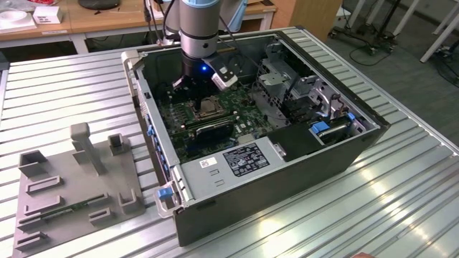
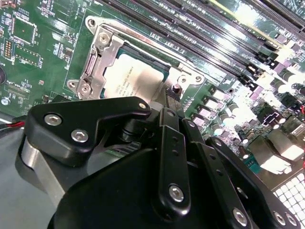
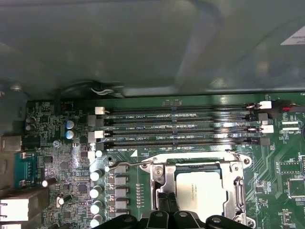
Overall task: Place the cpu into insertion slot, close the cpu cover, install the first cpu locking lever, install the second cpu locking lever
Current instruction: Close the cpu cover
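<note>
The cpu lies flat in its socket on the green motherboard, silvery top up; I also see the cpu in the first wrist view and the cpu in the exterior view. The cpu cover lies down over it, its silver frame bordering the chip. A thin wire locking lever runs along the socket side nearest the memory slots. My gripper hovers at one corner of the socket, shut, with nothing held. The gripper points down at the socket edge and stands just above it in the exterior view.
The open computer case walls in the board on all sides. Long memory slots run beside the socket. Drive cages and a power supply stand near. A grey fixture tray lies on the metal table at the exterior view's left.
</note>
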Robot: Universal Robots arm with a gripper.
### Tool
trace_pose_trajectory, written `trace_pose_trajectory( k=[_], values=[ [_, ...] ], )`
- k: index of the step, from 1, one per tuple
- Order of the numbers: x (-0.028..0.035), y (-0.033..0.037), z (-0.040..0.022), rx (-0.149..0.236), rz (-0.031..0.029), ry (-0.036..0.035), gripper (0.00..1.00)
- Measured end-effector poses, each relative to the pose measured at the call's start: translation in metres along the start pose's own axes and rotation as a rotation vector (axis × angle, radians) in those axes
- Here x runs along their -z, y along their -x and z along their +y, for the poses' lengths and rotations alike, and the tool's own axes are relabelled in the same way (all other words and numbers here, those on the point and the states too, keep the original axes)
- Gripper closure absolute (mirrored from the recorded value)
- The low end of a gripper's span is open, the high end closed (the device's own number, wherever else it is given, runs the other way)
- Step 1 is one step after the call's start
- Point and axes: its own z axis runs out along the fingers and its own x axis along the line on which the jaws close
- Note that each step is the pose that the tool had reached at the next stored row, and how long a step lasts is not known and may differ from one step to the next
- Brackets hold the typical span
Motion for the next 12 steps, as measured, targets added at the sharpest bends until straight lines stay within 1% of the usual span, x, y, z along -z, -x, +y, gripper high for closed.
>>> trace_pose_trajectory(
  k=[10,12],
  values=[
    [-0.0057,0.0,-0.0003,0.0,0.0,0.0001,0.89],
    [-0.006,-0.0001,-0.0004,0.0,0.0001,-0.0002,0.89]
  ],
)
